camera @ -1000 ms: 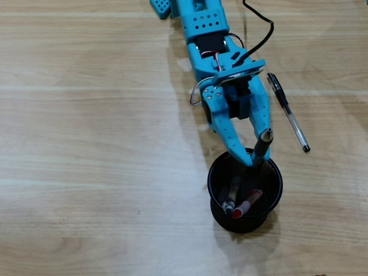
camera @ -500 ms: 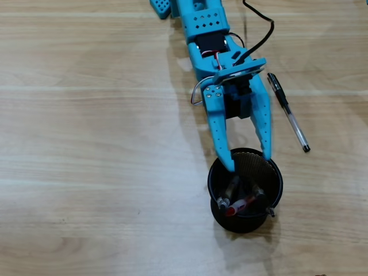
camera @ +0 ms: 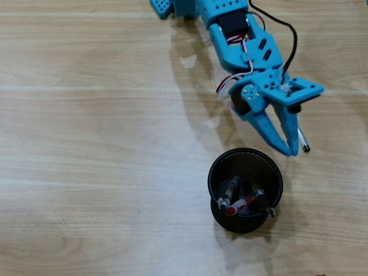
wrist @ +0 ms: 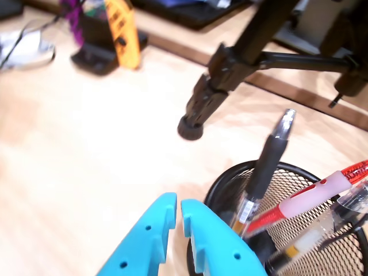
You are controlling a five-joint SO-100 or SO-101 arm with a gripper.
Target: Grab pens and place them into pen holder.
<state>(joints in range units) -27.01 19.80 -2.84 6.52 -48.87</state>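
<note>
A black mesh pen holder (camera: 211, 179) stands on the wooden table and shows at the lower right of the wrist view (wrist: 229, 174). It holds three pens: a black one (wrist: 267, 167), a red one (wrist: 299, 202) and a clear one (wrist: 322, 231); they also show in the overhead view (camera: 237, 207). My blue gripper (camera: 291, 152) hangs just above and right of the holder's rim, with its jaws almost together and nothing between them (wrist: 177, 202). One more clear pen with a black tip (camera: 303, 142) lies right beside the right finger, partly hidden by it.
A black tripod leg (wrist: 208, 98) stands on the table beyond the holder. An orange and black object (wrist: 122, 31) and cables sit at the far left edge. The arm's black cable (camera: 291, 35) loops at the top right.
</note>
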